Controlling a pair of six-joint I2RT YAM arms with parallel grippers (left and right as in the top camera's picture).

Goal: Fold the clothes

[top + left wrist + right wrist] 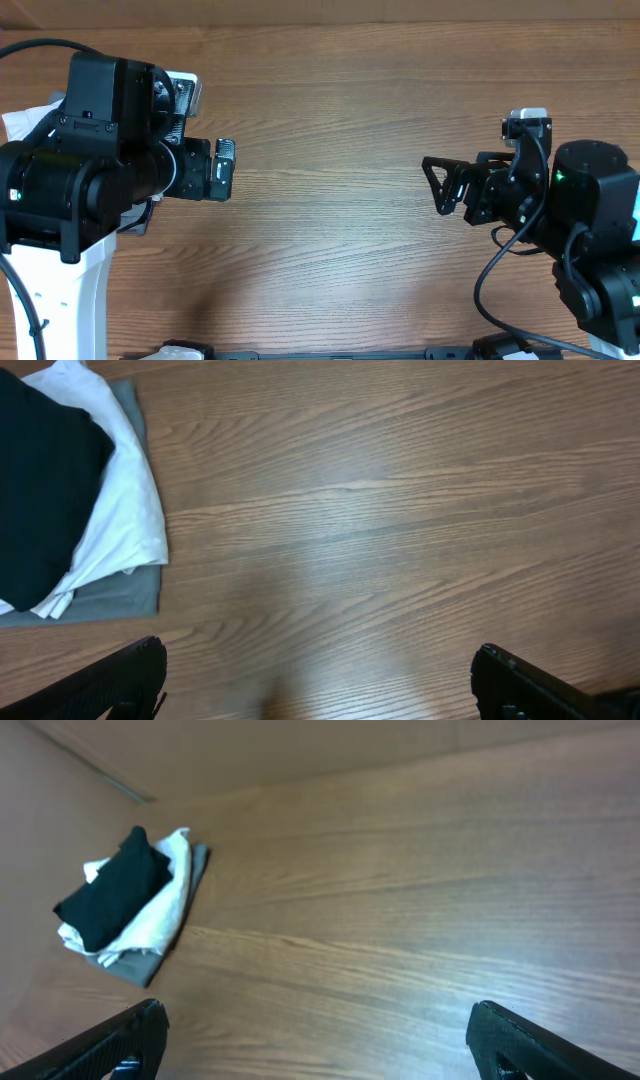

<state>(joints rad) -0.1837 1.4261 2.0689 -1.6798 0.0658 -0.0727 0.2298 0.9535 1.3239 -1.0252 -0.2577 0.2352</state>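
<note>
Plainly, the black T-shirt is a soft, light, limp thing. It lies bunched on top of a white garment, which rests on a flat grey garment. The pile sits at ten o'clock in the left wrist view and nine o'clock in the right wrist view, and from overhead the left arm hides most of it. The left tool and the right tool are both spread wide with nothing between their fingers, above bare worktop and well apart from the pile. The fabric will likely sag and drag rather than hold its shape. I judge a shallow pinch on a raised fold of the black cloth alone to be best, so the white layer beneath is not caught.
</note>
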